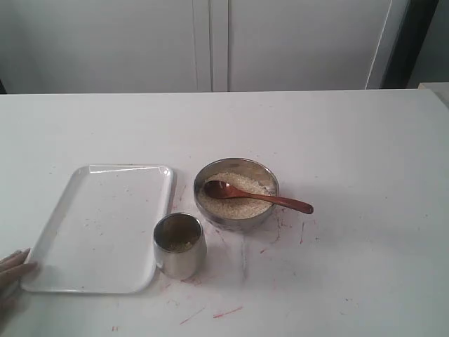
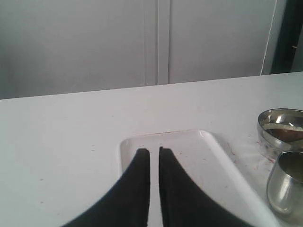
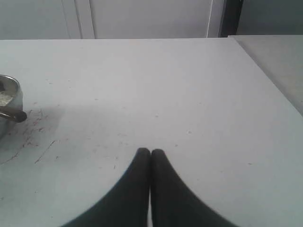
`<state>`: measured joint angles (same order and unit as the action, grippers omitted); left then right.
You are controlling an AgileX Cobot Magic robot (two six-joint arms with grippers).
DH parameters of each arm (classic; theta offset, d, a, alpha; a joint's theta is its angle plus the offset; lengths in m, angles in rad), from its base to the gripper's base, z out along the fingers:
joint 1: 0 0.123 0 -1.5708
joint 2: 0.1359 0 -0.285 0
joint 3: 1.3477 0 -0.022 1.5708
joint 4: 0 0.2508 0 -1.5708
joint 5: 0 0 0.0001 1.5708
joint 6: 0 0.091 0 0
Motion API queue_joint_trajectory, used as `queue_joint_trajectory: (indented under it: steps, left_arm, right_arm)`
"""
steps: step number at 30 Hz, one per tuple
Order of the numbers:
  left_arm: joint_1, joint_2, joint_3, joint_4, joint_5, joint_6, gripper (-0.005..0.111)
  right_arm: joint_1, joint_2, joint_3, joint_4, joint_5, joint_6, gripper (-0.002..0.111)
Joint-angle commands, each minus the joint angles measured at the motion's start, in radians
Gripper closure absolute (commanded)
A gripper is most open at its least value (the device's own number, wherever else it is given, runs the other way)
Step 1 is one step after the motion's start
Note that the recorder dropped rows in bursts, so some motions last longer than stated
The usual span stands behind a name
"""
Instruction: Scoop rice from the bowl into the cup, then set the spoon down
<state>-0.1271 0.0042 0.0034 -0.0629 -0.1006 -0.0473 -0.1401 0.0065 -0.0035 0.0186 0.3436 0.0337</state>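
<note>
The steel bowl (image 1: pixel 236 210) stands mid-table and holds a mound of pale rice (image 1: pixel 242 200). The reddish-brown spoon (image 1: pixel 256 196) lies across it, its round end on the rice and its handle sticking out over the right rim. The steel cup (image 1: pixel 179 247) stands just in front and to the left of the bowl, with a little rice inside. Neither gripper shows in the exterior view. My left gripper (image 2: pixel 154 151) hovers short of the white tray, its fingers a thin slit apart and holding nothing. My right gripper (image 3: pixel 150 152) is shut and empty over bare table, right of the bowl (image 3: pixel 9 101).
A white rectangular tray (image 1: pixel 98 228) lies left of the cup. Human fingers (image 1: pixel 14 265) touch its front left corner. Red scratch marks streak the table around the bowl. White cabinet doors stand behind the table's far edge.
</note>
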Motion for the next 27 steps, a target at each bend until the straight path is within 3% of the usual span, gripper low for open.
queue_joint_trajectory:
  steps: [1,27]
  left_arm:
    - [-0.002,-0.004,-0.003,-0.004,-0.004,-0.002,0.092]
    - [-0.002,-0.004,-0.003,-0.004,-0.004,-0.002,0.092]
  right_arm:
    - [0.001,-0.006,0.003,-0.012,0.000,0.004,0.108]
    - [0.005,-0.006,0.003,-0.024,0.000,-0.005,0.108]
